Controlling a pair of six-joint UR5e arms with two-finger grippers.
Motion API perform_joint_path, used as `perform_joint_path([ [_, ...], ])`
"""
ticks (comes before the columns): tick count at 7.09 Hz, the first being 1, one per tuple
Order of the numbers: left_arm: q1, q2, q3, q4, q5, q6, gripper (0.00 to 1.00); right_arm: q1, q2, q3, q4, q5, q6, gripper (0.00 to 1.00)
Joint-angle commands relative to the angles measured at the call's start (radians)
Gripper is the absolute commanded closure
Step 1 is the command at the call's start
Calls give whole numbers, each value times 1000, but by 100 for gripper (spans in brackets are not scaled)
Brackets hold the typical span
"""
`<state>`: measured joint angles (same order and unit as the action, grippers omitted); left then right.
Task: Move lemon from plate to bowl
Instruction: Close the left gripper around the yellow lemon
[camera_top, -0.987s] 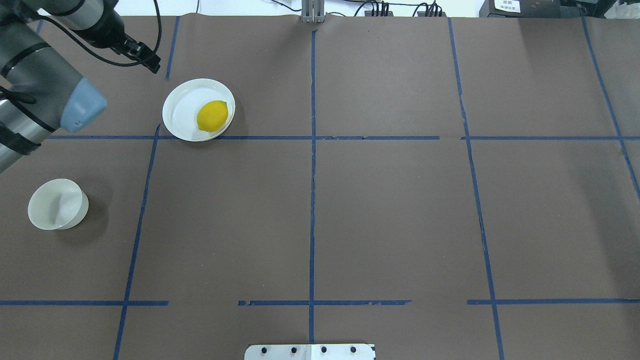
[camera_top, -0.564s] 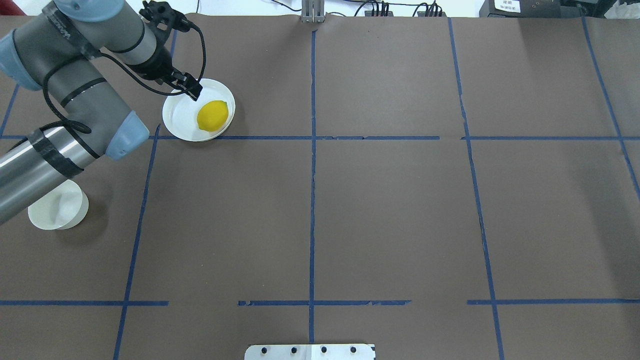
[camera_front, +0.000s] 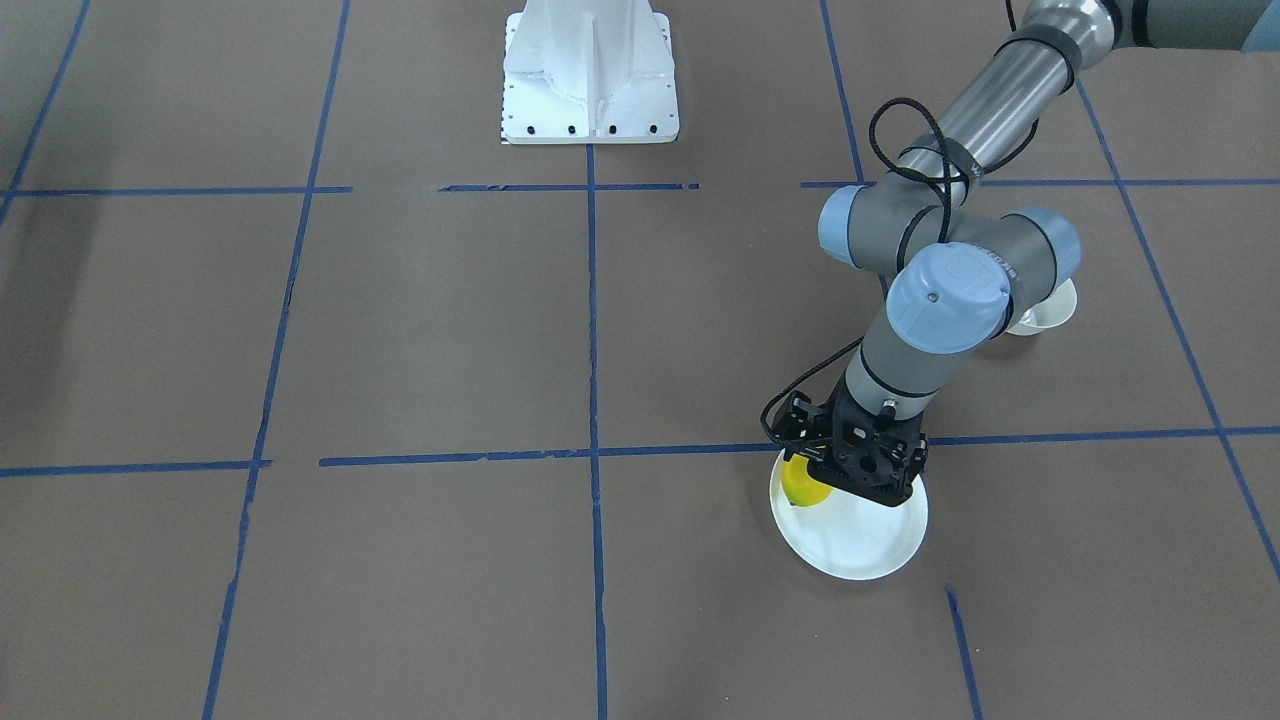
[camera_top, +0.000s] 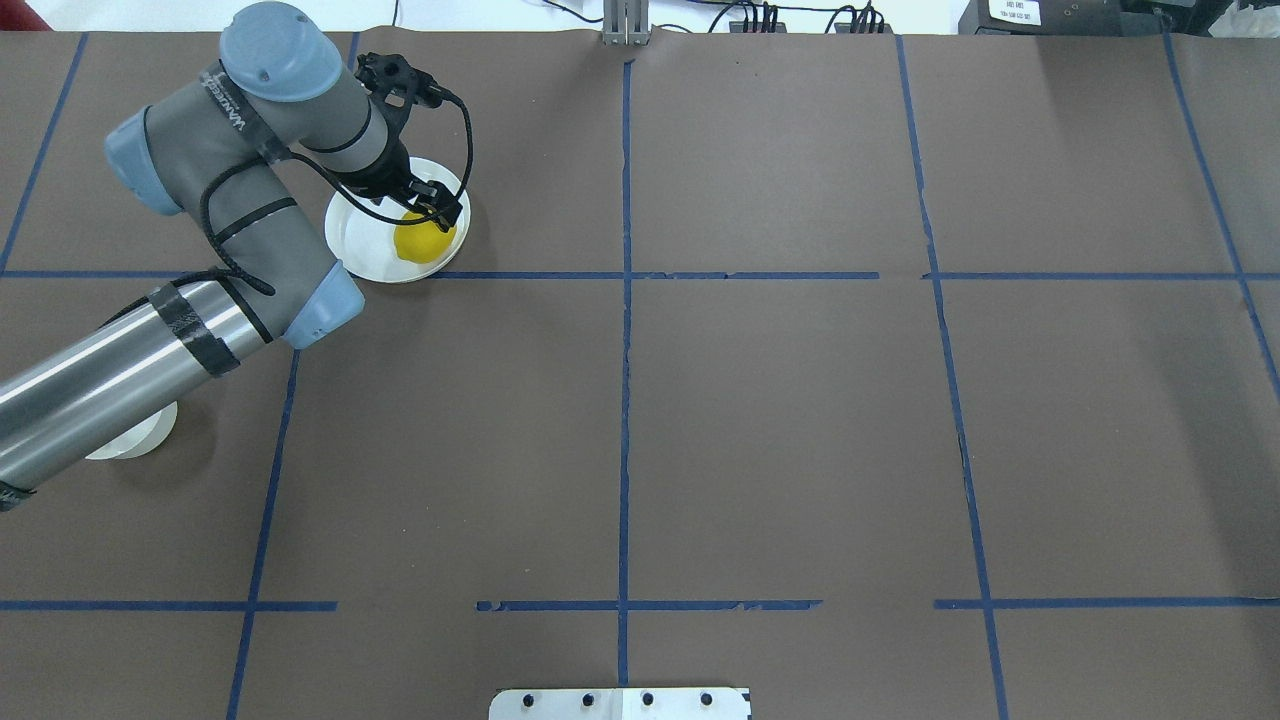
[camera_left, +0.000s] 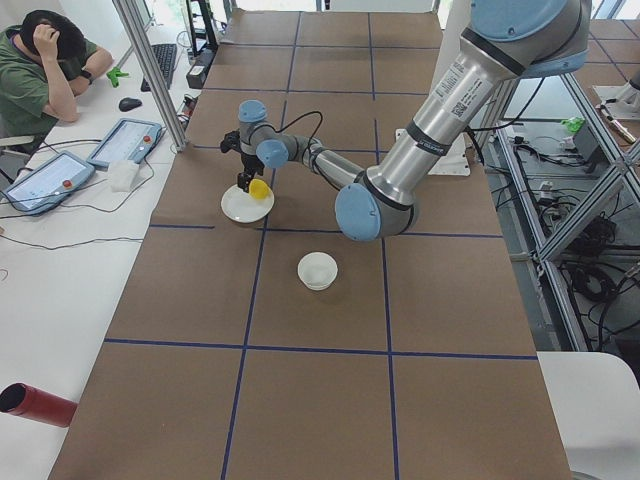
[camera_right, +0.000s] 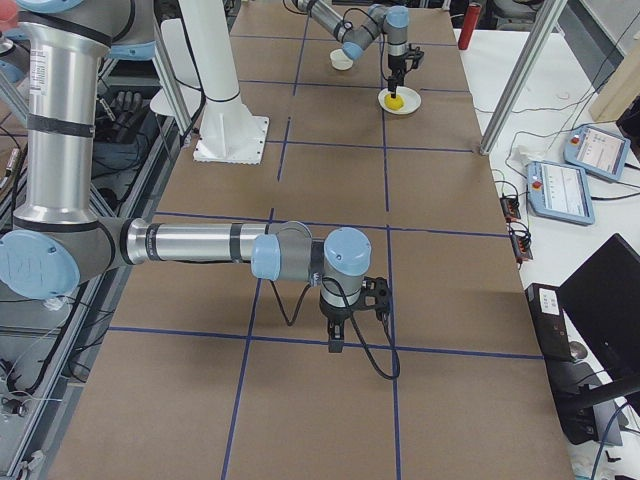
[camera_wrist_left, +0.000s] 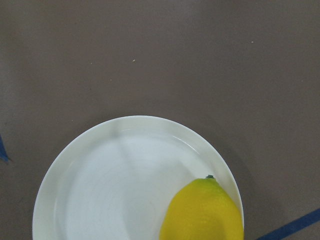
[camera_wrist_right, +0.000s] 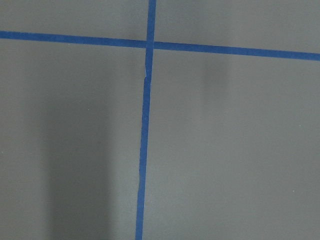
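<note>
Left arm (camera_top: 270, 110): has swung in over the plate (camera_top: 350, 235); jaws above the lemon (camera_top: 425, 245), width cannot be told. Lemon: on plate, seemingly ungripped. Pickup near; bowl (camera_left: 317, 270) waits.

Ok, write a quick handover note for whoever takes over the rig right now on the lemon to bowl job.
Left gripper: low over the lemon; no view shows whether its jaws are open or shut.
Right gripper: points down over bare table, far from the job; state cannot be told.
Things: the lemon lies on the plate, near its rim. The bowl stands empty, apart from the plate and nearer the robot.
Done: the approach only; the lemon is not yet lifted.
Left: grasp the lemon, lift it, carry it to the bowl, release.
</note>
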<state>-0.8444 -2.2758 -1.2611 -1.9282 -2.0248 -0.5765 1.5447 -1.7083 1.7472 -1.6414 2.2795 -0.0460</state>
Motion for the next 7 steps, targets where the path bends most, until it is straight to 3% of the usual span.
perform_joint_path([
  [1, 13, -13, 43, -12, 1, -14, 1, 0, -1, 0, 0, 0, 0, 0],
  [3, 33, -11, 49, -12, 1, -16, 4, 0, -1, 0, 0, 0, 0, 0],
  [4, 33, -13, 60, -12, 0, -11, 14, 0, -1, 0, 0, 0, 0, 0],
  [5, 33, -16, 58, -12, -3, -16, 50, 0, -1, 0, 0, 0, 0, 0],
  [6, 28, -19, 55, -11, -9, -14, 66, 0, -1, 0, 0, 0, 0, 0],
  [7, 16, -19, 51, -9, -11, -13, 70, 0, -1, 0, 0, 0, 0, 0],
])
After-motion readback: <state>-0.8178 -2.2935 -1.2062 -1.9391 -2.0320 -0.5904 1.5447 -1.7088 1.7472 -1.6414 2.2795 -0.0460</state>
